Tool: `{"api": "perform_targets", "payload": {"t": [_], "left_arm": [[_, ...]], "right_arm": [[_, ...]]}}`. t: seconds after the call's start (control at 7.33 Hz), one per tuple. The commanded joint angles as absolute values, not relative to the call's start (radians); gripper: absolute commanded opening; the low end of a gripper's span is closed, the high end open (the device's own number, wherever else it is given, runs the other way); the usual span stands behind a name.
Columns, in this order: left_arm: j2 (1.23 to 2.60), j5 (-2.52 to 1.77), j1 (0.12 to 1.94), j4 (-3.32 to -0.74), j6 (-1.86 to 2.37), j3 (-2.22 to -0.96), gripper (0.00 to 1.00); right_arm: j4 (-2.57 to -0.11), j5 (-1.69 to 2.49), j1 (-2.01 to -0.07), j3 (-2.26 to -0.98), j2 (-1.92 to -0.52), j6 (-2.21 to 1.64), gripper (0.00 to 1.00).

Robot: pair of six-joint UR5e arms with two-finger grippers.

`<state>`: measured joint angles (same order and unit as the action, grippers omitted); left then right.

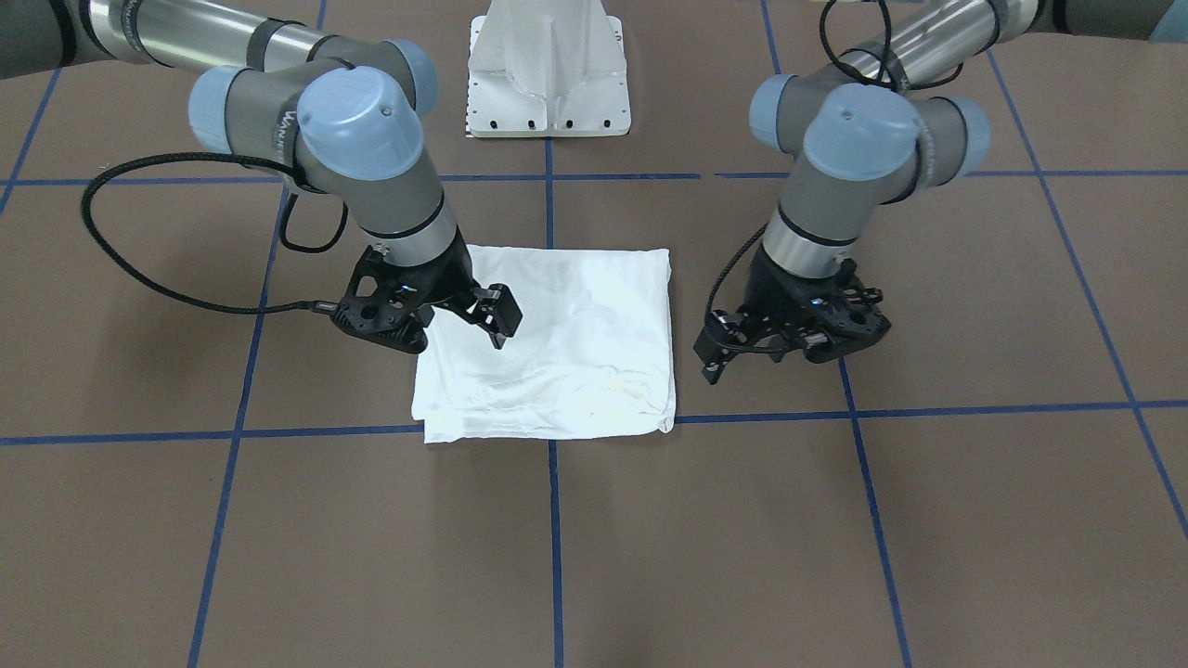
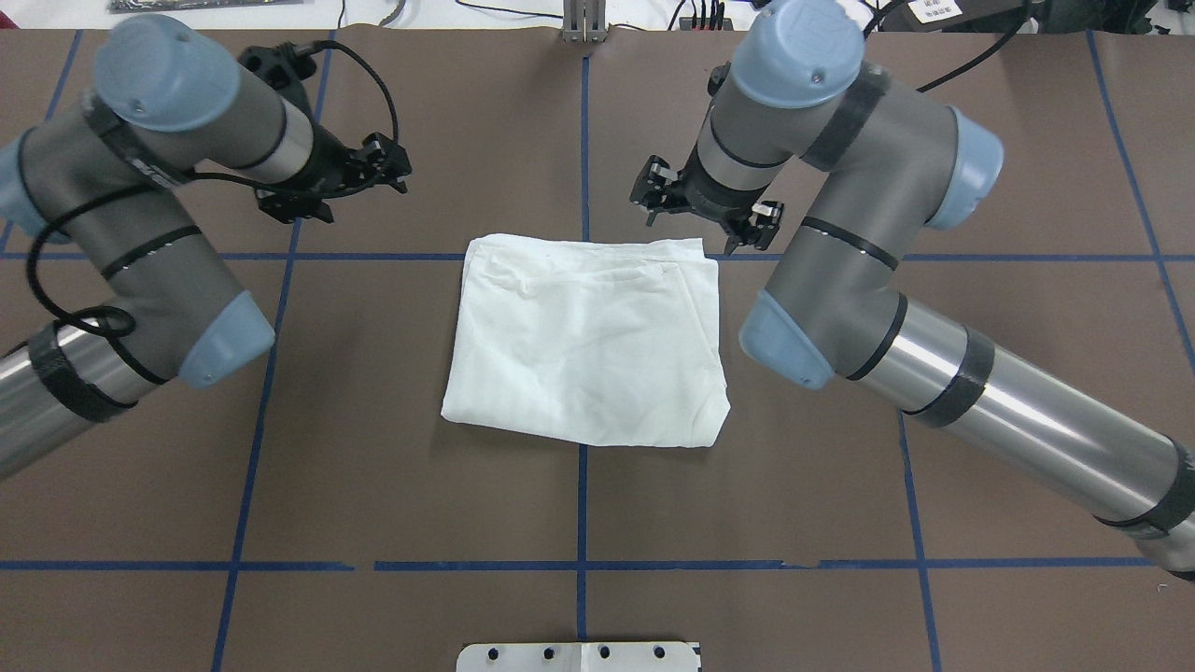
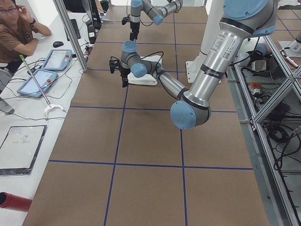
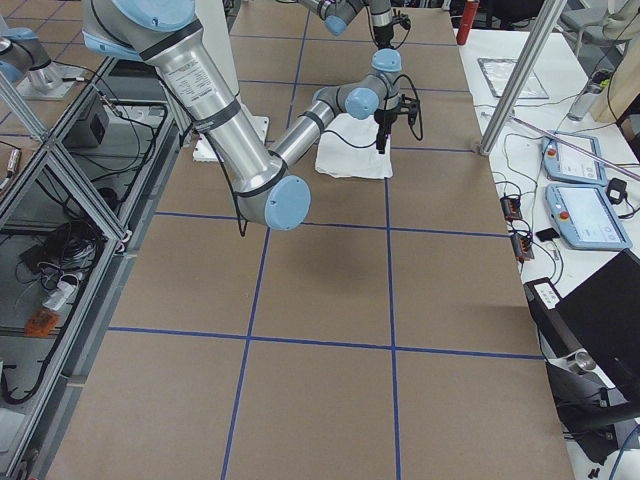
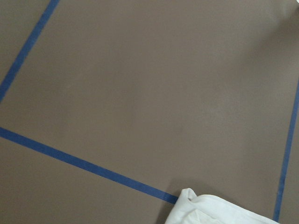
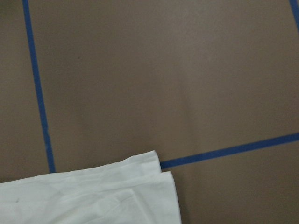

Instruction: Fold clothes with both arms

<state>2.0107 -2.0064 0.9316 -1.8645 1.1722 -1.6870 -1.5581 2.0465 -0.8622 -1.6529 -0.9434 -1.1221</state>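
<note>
White shirt (image 2: 588, 345), folded to a rectangle, lies on brown table (image 2: 373, 467). Left gripper (image 2: 341, 185) and right gripper (image 2: 698, 222) hover either side, jaws wide apart, empty.

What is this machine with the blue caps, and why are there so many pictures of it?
It is a robot with two arms, a left arm and a right arm. Each ends in an end effector, a black pincer with two fingers. All the pictures show the same moment from six cameras: one above and behind the robot, one facing it, one at each end of the table, and a little one on each wrist. On the table lies a white shirt, folded into a rough rectangle. Each wrist camera sees just one corner of it. Nothing is held. The right end effector is open by the shirt's far corner, and the left end effector is open too, off to the side.
</note>
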Motion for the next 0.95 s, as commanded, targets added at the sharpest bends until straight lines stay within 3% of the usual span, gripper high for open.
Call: {"api": "perform_targets", "payload": {"t": [0.0,0.82], "left_arm": [[1.892,-2.08,1.085,-1.865,0.871,-1.695,1.0],[1.537,-2.204,1.489,-1.867,0.042,-1.698,1.0]], "right_arm": [[-1.603,2.13,-1.053,-1.66,-1.055,-0.694,1.0],[-1.603,2.334,-1.451,-1.677,-1.489,0.076,1.0]]}}
